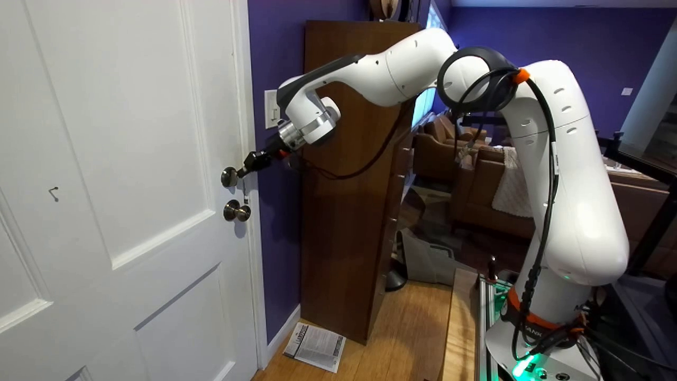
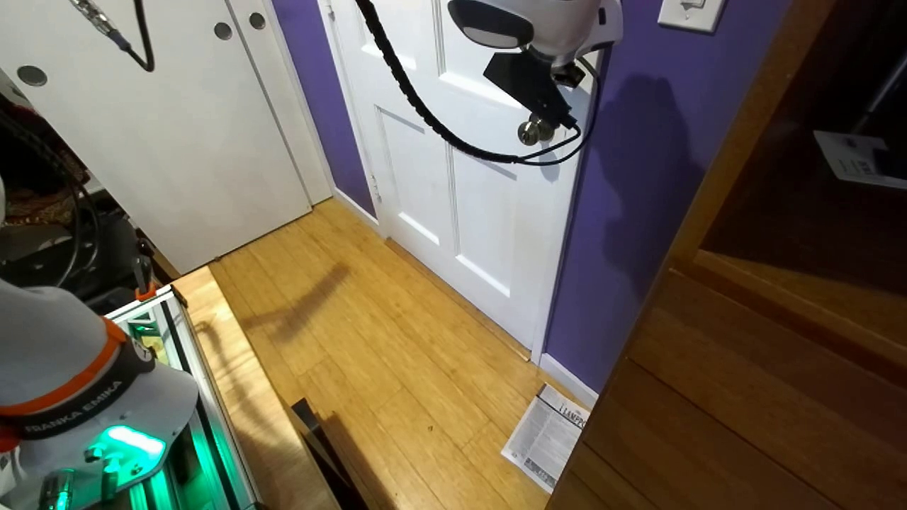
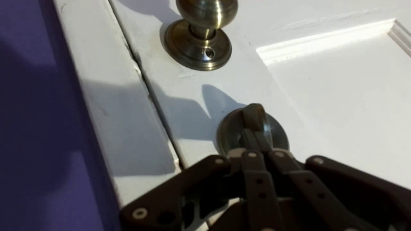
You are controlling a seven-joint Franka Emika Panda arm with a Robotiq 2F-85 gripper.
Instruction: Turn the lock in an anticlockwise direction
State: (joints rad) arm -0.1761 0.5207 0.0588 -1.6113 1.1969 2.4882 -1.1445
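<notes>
The lock (image 3: 257, 120) is the round, dark metal plate a bit below and right of centre in the wrist view, with its thumb-turn (image 3: 254, 112) sticking up in the middle. The gripper (image 3: 256, 136) comes up from the bottom of that frame, and its tips overlap the lower part of the thumb-turn, so tool and lock are pretty much right on each other. Jaws are basically together, just a thin line between the fingers (image 3: 249, 141). Honestly can't tell if they've pinched a sliver of the thumb-turn or are only up against it. The plate's lower edge is covered by the gripper too. The door knob (image 3: 207, 14) is up at the top of the frame, well apart from the tips, and the purple wall (image 3: 32, 128) takes up the left side.

In an exterior view the lock (image 1: 229, 177) is left of centre on the white door (image 1: 153, 137), right at the end of the gripper, which slopes down to it from the upper right. The knob is just below.
</notes>
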